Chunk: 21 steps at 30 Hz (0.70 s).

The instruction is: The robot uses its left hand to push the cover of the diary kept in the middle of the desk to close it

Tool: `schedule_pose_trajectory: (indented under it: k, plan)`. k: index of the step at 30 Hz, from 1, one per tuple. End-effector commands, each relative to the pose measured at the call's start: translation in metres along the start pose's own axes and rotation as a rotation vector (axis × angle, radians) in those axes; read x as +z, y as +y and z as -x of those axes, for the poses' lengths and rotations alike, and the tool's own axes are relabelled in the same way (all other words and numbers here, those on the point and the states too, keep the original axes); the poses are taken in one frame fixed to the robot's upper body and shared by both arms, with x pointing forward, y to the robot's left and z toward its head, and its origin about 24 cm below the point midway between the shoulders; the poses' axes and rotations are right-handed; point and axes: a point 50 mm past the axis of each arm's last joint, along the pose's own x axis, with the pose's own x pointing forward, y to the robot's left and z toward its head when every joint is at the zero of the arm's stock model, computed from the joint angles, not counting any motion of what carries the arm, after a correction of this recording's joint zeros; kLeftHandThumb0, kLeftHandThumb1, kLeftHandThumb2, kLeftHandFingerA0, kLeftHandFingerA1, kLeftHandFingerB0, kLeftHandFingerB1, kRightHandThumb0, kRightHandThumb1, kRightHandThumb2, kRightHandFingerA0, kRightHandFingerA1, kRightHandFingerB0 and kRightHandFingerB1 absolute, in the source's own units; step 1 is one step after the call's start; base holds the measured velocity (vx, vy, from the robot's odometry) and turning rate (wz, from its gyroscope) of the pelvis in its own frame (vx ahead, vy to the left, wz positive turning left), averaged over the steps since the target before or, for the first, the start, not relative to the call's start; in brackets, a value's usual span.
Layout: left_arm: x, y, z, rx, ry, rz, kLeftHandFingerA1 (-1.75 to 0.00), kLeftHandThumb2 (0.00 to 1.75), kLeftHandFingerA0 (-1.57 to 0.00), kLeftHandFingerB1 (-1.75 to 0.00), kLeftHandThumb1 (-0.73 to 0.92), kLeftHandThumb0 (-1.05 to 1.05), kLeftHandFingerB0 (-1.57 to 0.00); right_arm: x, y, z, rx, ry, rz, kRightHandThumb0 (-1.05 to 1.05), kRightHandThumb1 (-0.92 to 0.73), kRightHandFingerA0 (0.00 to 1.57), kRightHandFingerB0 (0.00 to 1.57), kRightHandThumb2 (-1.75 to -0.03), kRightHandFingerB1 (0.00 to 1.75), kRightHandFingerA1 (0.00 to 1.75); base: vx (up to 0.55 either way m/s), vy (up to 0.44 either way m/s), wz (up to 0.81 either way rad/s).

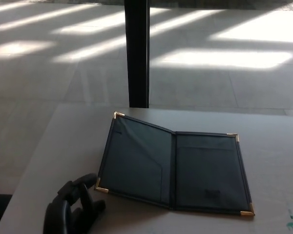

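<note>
The diary (173,168) lies open in the middle of the bench (278,156). It is dark, with little gold corners. Its spine runs from the far side toward the near side, and the two covers spread out to the left and right. The right cover lies flat. The left cover (134,161) is tipped up a bit off the bench.

The left hand (71,209) is black. It sits low on the bench, just beside the near left corner of the left cover. Its fingers are apart and curled, and they hold nothing.

Behind the bench stands a dark post (136,53). The floor (224,58) beyond has bright patches of sun.
</note>
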Motion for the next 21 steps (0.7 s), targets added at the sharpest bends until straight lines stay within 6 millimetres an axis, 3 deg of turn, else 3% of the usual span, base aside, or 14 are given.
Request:
schedule_pose_trajectory:
  k: [1,4,7,8,9,10,12,14,15,16,17,18,21]
  plan:
    - [-0.005,0.005,-0.002,0.028,0.033,-0.009,-0.52,0.90,-0.50,-0.48,0.92,-0.88,-0.38,0.006,0.000,-0.002,0.018,-0.028,-0.025,-0.93,-0.86,0.71,0.54,-0.66,0.53,0.81,0.00,0.000,0.00]
    - [0.001,0.006,-0.007,0.067,0.038,0.044,-0.49,0.86,-0.53,-0.47,0.92,-0.86,-0.45,0.002,-0.001,-0.004,0.016,-0.015,-0.024,-0.92,-0.87,0.66,0.52,-0.67,0.46,0.72,0.00,0.000,0.00]
    - [0.007,0.010,-0.010,0.088,0.027,0.072,-0.50,0.88,-0.51,-0.47,0.92,-0.89,-0.43,-0.002,-0.002,-0.003,0.027,-0.008,-0.020,-0.91,-0.88,0.70,0.51,-0.67,0.46,0.71,0.00,0.000,0.00]
    - [0.011,0.018,-0.014,0.100,0.000,0.083,-0.56,1.19,-0.42,-0.54,0.86,-0.79,-0.39,-0.001,-0.001,-0.003,0.020,-0.008,-0.027,-0.93,-0.88,0.68,0.54,-0.67,0.52,0.76,0.00,0.000,0.00]
    - [0.015,0.024,-0.018,0.134,-0.008,0.090,-0.50,0.88,-0.50,-0.47,0.92,-0.82,-0.40,-0.002,0.000,-0.003,0.014,-0.011,-0.025,-0.92,-0.88,0.70,0.56,-0.66,0.53,0.77,0.00,0.000,0.00]
    - [0.017,0.028,-0.019,0.169,-0.012,0.106,-0.51,0.86,-0.53,-0.47,0.92,-0.79,-0.42,-0.002,0.000,-0.002,0.011,-0.018,-0.015,-0.92,-0.88,0.70,0.57,-0.66,0.55,0.79,0.00,0.000,0.00]
    - [0.022,0.038,-0.025,0.207,-0.013,0.137,-0.51,0.90,-0.45,-0.46,0.92,-0.76,-0.35,-0.003,-0.001,-0.001,0.013,-0.021,-0.005,-0.92,-0.88,0.65,0.58,-0.66,0.54,0.78,0.00,0.000,0.00]
    - [0.024,0.046,-0.030,0.254,0.015,0.189,-0.49,0.85,-0.43,-0.44,0.92,-0.74,-0.34,-0.003,-0.001,0.000,-0.002,-0.022,-0.005,-0.93,-0.86,0.70,0.60,-0.66,0.56,0.82,0.00,0.000,0.00]
    - [0.023,0.050,-0.034,0.283,0.031,0.226,-0.51,0.83,-0.44,-0.46,0.92,-0.73,-0.37,-0.005,-0.003,0.001,0.004,-0.020,-0.020,-0.85,-0.64,0.74,0.51,-1.14,0.60,0.84,0.00,0.000,0.00]
    - [0.022,0.051,-0.037,0.297,0.053,0.260,-0.47,0.82,-0.33,-0.46,0.92,-0.74,-0.33,-0.005,-0.004,0.002,0.008,-0.016,-0.026,-0.88,-0.68,0.81,0.54,-1.18,0.60,0.85,0.00,0.000,0.00]
    - [0.020,0.052,-0.040,0.306,0.078,0.298,-0.47,0.82,-0.33,-0.46,0.92,-0.74,-0.33,-0.006,-0.004,0.002,0.009,-0.013,-0.028,-0.88,-0.68,0.81,0.54,-1.18,0.60,0.85,0.00,0.000,0.00]
    - [0.018,0.051,-0.042,0.311,0.087,0.303,-0.49,0.82,-0.35,-0.47,0.92,-0.72,-0.34,-0.005,-0.004,0.002,0.010,-0.015,-0.027,-0.91,-0.86,0.75,0.58,-0.66,0.50,0.80,0.00,0.000,0.00]
    - [0.004,0.037,-0.044,0.301,0.161,0.338,-0.45,0.84,-0.34,-0.42,0.92,-0.71,-0.31,-0.004,-0.003,0.003,0.010,-0.021,-0.014,-0.92,-0.87,0.75,0.57,-0.66,0.52,0.80,0.00,0.000,0.00]
